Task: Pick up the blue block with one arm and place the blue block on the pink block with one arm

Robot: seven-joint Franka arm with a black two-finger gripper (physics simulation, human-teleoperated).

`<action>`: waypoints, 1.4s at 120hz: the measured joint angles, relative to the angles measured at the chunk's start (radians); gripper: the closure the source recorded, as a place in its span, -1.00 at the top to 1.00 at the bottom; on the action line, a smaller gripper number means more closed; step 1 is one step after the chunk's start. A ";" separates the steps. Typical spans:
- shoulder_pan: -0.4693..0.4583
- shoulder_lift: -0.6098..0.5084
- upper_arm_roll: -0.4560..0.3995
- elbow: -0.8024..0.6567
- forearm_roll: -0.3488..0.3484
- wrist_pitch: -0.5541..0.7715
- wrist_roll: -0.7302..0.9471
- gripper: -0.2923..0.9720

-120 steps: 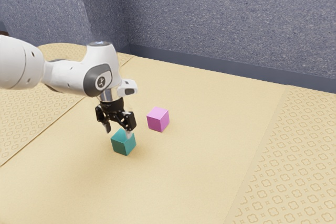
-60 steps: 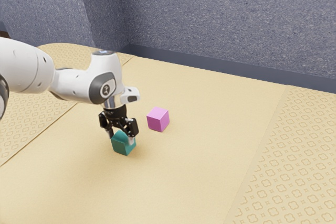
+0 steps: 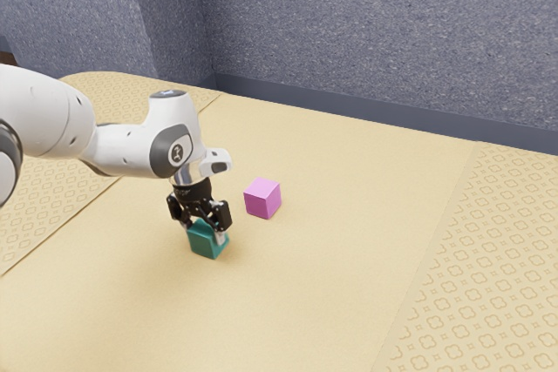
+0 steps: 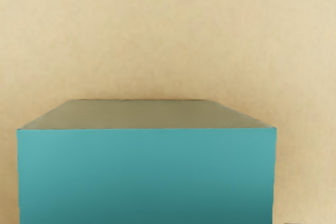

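The gripper [image 3: 204, 224] is hanging low over the blue block [image 3: 207, 246], its black fingers [image 3: 222, 218] standing apart and straddling the block's upper part, one on each side. The teal-blue block [image 4: 147, 177] is sitting on the tan desk [image 3: 349, 241], just beneath the hand. The pink block [image 3: 262, 197] is resting near it, toward the exterior view's right, apart from it.

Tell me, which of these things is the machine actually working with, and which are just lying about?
Part of the job:
- blue block, teal in colour, directly under the end effector
- pink block, standing apart from it, nothing on top yet

Just there:
- table, the tan surface both blocks rest on
- wall, grey, behind the table
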 joint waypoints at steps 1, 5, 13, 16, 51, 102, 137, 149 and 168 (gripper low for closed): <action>0.000 0.002 0.000 0.000 -0.002 0.000 0.001 0.32; 0.000 0.006 0.000 0.000 -0.009 0.000 0.004 0.30; 0.000 0.010 0.000 0.000 -0.020 0.001 0.010 0.24; 0.000 0.011 0.000 0.000 -0.023 0.001 0.011 0.22; 0.002 -0.007 0.007 0.024 -0.031 -0.002 0.020 0.00; -0.014 0.116 0.008 0.463 0.064 -0.168 0.014 0.00; -0.021 0.226 -0.011 0.629 0.065 -0.340 -0.042 -0.01; -0.026 0.242 -0.022 0.652 0.065 -0.363 -0.068 -0.02; -0.029 0.280 -0.025 0.706 0.068 -0.383 -0.100 -0.03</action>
